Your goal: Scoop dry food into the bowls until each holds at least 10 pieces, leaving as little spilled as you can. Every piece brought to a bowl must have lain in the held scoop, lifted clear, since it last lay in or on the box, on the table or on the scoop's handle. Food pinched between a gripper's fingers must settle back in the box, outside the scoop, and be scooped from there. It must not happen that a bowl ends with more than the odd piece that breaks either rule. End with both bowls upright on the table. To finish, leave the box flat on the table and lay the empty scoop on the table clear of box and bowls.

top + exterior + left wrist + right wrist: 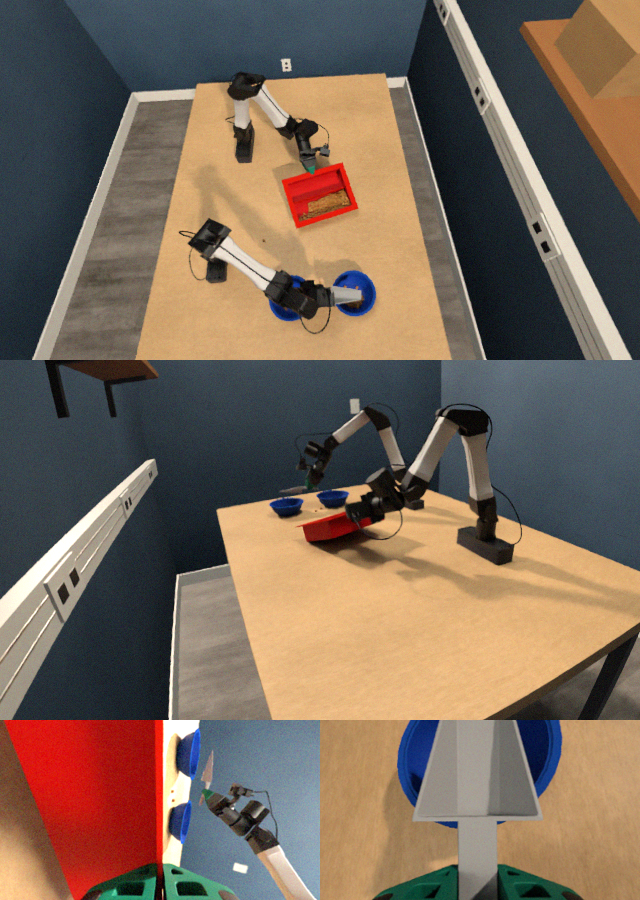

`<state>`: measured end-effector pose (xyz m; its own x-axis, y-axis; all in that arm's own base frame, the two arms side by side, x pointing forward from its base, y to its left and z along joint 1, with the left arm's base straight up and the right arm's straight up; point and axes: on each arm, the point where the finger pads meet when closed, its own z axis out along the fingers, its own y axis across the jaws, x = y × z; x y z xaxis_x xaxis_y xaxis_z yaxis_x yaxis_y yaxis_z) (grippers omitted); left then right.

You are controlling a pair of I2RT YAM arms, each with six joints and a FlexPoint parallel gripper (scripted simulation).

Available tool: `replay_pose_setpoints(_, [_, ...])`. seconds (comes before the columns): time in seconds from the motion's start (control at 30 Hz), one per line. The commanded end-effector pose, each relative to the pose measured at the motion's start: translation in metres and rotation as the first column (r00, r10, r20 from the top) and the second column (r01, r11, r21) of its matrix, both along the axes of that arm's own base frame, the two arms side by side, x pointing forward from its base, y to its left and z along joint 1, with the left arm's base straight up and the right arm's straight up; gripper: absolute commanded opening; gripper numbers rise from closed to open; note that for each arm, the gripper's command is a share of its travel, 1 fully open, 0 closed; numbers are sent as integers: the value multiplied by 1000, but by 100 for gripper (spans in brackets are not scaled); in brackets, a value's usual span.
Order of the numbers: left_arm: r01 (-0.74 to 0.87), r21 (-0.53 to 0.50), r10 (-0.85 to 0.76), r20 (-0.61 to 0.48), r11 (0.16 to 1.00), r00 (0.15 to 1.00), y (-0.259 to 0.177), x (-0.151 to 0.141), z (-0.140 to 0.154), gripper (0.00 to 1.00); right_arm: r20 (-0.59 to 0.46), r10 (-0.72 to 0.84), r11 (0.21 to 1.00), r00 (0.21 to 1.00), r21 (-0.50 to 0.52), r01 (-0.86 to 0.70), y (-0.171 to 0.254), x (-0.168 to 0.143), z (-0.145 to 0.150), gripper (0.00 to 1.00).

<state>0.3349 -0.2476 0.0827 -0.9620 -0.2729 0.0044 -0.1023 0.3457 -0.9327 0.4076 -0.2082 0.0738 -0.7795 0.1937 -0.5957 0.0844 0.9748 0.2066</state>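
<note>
My left gripper [312,171] [160,870] is shut on the wall of the red box [289,200] [325,529] [96,792], which is tilted, that side raised. Brown food [330,201] lies along its lower side. My right gripper [309,481] [477,872] is shut on the grey scoop's handle. The scoop [345,295] [294,490] [207,770] [477,776] is above one blue bowl [371,295] [286,508] [186,756] [555,748]; its visible inside looks empty. Food [357,303] shows in that bowl. The other blue bowl [274,309] [332,500] [179,822] is partly hidden under the right arm in the top view.
A loose piece [264,241] lies on the table left of the box in the top view. Two more small pieces [173,791] [173,800] lie near the bowls. The right arm spans above the second bowl. Both bowls stand upright, close together.
</note>
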Motion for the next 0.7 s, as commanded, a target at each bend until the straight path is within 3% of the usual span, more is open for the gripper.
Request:
replay_pose_setpoints(0.0, [21,-20,-20,54,1000,998,3,-4,13,0,60,5,1000,998,-20,-4,-1,5,20,0])
replay_pose_setpoints(0.1, [20,-12,-20,9,1000,1000,4,-4,-7,0,60,5,1000,998,-20,-4,-1,5,20,0])
replay_pose_setpoints(0.2, [24,-23,-23,40,999,999,2,-2,4,0,60,5,1000,998,-20,-4,-1,5,20,0])
replay_pose_setpoints(0.23, [18,-15,-18,7,1000,1000,5,-5,-9,0,60,5,1000,998,-20,-4,-1,5,20,0])
replay_pose_setpoints(0.67, [15,-45,-15,5,999,1000,5,-6,-12,0,60,5,1000,998,-20,-4,-1,5,20,0])
